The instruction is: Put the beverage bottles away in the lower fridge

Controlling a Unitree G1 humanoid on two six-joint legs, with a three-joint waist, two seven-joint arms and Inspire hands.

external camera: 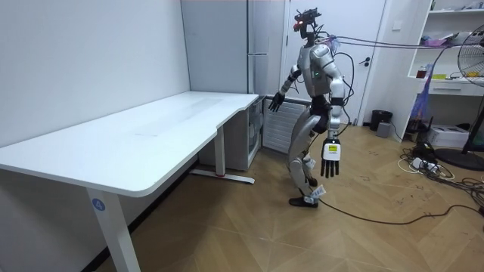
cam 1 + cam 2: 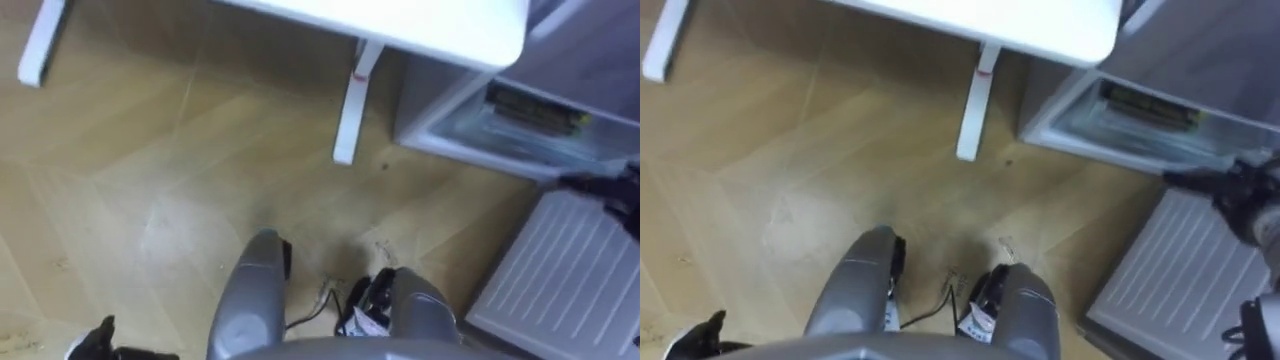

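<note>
The lower fridge compartment (image 2: 470, 125) stands open beside the desk end, its ribbed white door (image 2: 565, 270) swung out at my right. Inside lies a dark and yellow-green row of items (image 2: 535, 110), too blurred to name. My right hand (image 2: 612, 192) reaches out toward the compartment's front edge, fingers straight, holding nothing. My left hand (image 2: 98, 340) hangs low at my left side, also with nothing in it. In the room view I stand at the fridge (image 1: 253, 45), with the right hand (image 1: 276, 102) raised and the left hand (image 1: 330, 155) hanging relaxed.
A white desk (image 2: 420, 25) runs across the top, with one leg (image 2: 350, 110) near the fridge and another (image 2: 40, 45) far left. Bare wooden floor (image 2: 170, 190) lies before me. The room view shows shelves, a fan and cables (image 1: 439, 162) behind me.
</note>
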